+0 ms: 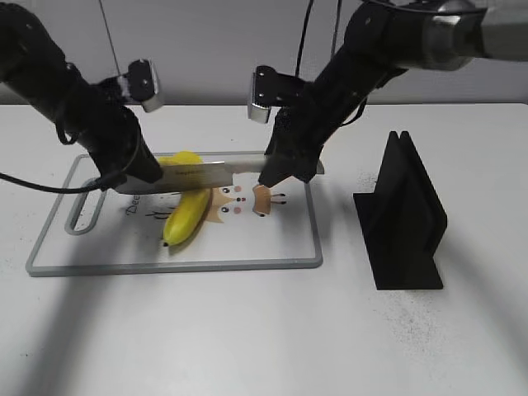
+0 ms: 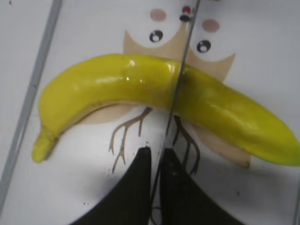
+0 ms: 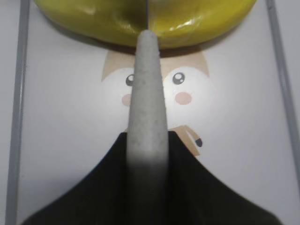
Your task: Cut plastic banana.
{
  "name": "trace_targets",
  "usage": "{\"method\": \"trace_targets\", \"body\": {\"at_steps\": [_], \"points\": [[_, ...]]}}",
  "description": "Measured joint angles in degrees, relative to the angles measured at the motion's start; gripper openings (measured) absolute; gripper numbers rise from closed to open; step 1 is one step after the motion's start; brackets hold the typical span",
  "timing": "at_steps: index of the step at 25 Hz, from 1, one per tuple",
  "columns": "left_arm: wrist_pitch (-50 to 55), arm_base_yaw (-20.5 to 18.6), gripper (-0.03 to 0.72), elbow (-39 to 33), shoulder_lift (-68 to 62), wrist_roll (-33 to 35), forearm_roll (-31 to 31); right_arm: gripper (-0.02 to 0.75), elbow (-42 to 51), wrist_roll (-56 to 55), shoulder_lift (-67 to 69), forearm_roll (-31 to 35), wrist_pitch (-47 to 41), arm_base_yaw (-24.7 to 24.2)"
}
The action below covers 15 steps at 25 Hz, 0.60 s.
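Observation:
The plastic banana [image 1: 186, 216] lies on the white cutting board [image 1: 173, 266], glossy yellow and curved. A knife [image 1: 206, 175] lies across its middle, blade edge down on it. My left gripper [image 1: 136, 177] is shut on the blade's far end. My right gripper [image 1: 285, 173] is shut on the grey handle. In the left wrist view the thin blade [image 2: 176, 93] runs from the jaws [image 2: 156, 152] across the banana [image 2: 117, 82]. In the right wrist view the handle [image 3: 149, 93] sits between the jaws [image 3: 147, 136], and the blade meets the banana [image 3: 187, 18].
The board has a grey rim, a slot handle [image 1: 82, 216] at its left end and a cartoon animal print [image 1: 239, 202]. A black knife stand [image 1: 404, 219] is on the table to the right of the board.

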State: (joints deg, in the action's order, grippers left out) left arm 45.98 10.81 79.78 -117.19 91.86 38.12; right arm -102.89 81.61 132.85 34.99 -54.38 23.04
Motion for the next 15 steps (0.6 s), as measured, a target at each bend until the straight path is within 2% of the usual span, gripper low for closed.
{"method": "trace_targets", "body": {"at_steps": [15], "points": [[0.0, -0.1, 0.005, 0.4, 0.6, 0.1, 0.4, 0.162, -8.6, -2.9, 2.4, -2.7, -7.4, -0.1]]}}
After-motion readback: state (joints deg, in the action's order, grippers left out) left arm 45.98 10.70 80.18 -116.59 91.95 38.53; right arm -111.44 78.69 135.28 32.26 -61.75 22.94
